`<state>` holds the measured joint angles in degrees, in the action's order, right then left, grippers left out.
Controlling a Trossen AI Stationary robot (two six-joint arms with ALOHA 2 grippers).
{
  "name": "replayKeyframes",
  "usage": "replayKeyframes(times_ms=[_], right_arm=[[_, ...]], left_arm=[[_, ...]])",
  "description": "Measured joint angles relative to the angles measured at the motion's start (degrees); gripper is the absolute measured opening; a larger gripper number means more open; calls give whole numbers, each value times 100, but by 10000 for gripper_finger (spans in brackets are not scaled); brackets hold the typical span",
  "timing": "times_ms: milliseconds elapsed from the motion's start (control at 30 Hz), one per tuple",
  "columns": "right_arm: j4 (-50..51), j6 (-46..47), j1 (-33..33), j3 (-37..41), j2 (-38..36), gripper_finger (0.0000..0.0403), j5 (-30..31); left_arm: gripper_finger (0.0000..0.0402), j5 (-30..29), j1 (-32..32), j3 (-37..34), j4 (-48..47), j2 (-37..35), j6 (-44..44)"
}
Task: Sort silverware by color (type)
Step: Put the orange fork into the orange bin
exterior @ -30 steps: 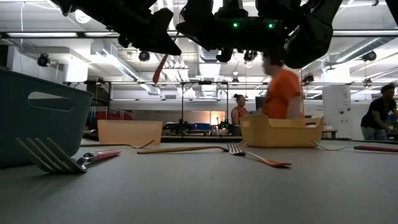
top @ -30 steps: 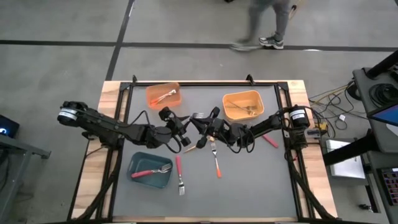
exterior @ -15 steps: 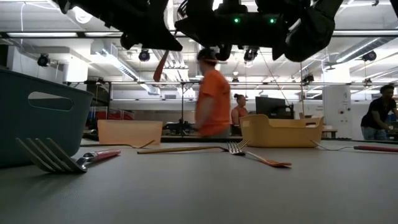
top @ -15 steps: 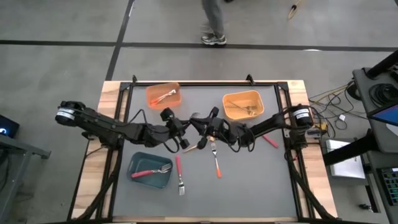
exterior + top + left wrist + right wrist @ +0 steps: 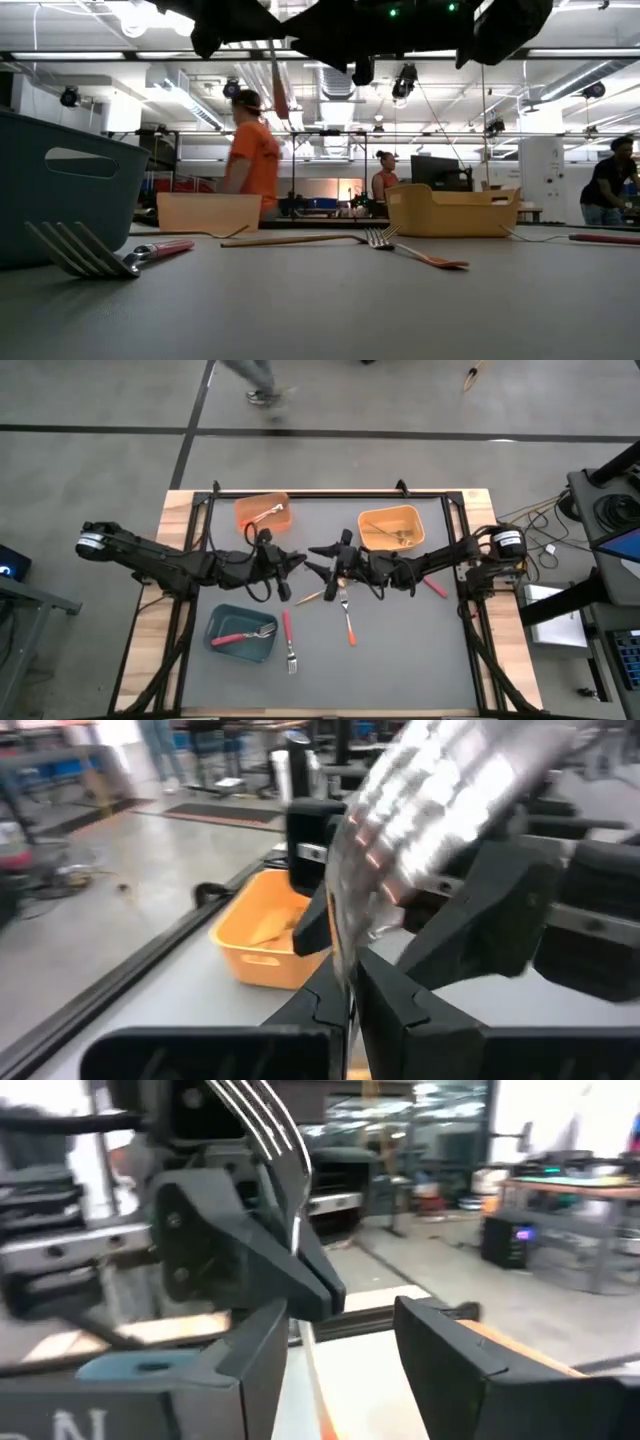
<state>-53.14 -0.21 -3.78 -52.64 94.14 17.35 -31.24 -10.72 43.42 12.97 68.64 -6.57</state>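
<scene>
Above the middle of the table [image 5: 400,660], between the orange bin [image 5: 262,512] and the yellow bin [image 5: 391,528]: fork [image 5: 425,795] clamped upright by its thin handle in the left gripper [image 5: 287,566], fingers pinched tight; right gripper [image 5: 318,558] just beside, fingers spread wide and empty. Light, stiff, slick metal; likely to swivel in a narrow pinch. Best gripped mid-handle, never by the prongs.

Left gripper [image 5: 290,563] holds fork [image 5: 420,810] mid-table; right gripper [image 5: 318,558] opposite, just beside.
</scene>
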Motion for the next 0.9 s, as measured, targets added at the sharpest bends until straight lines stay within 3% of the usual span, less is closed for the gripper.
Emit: replayKeyframes(times_ms=[100,633,800,900], right_arm=[[308,-80,42,-2,-108,183,-528],[953,-558,50,-50,-341,163,-1133],[1612,-103,125,-60,-343,164,-1223],[1696,409,315,-54,-180,173,-1777]], left_arm=[[0,224,0,0,-31,-13,-43],[0,346,-4,-4,-115,-2,-148],[0,335,0,-7,-103,-2,-148],[0,330,2,-7,-98,-5,-148]])
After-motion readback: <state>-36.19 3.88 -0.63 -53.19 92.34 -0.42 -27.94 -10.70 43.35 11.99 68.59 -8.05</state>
